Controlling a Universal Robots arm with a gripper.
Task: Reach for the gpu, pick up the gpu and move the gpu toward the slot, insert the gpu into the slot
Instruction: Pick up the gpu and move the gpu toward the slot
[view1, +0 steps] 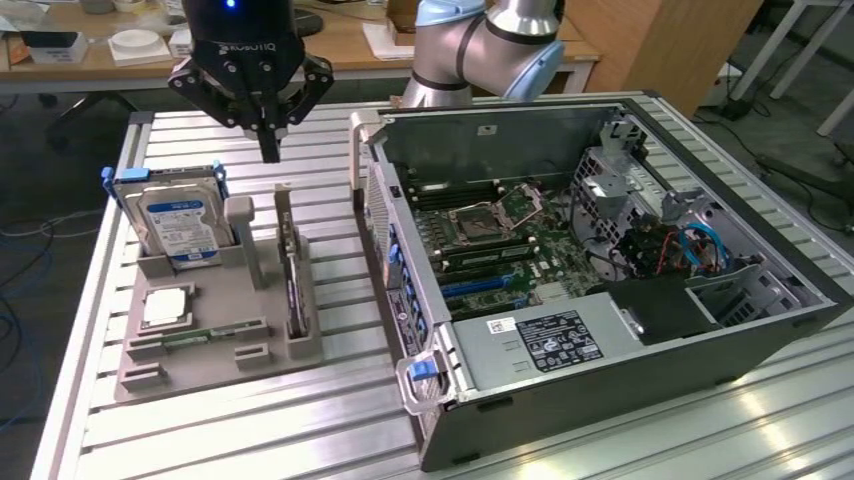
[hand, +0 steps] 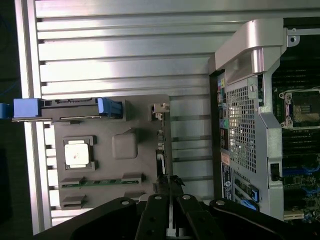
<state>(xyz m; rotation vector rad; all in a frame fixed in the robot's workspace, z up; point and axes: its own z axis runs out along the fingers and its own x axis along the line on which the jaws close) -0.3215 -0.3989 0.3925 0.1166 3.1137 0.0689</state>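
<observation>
While gpu (view1: 290, 262) stands edge-up in holder (view1: 234, 300), end effector (view1: 271, 152) hangs above it, pinched together.

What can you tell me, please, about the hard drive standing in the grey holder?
The hard drive is a silver metal box with a blue and white label on its broad face. It stands upright on edge in a slot at the far end of the grey holder, on the exterior view's left. A blue plastic bracket runs along its top, tabs sticking out at both sides. Nothing else touches it.

The arm (view1: 467, 45) aims its jaws straight down, pressed together.
</observation>
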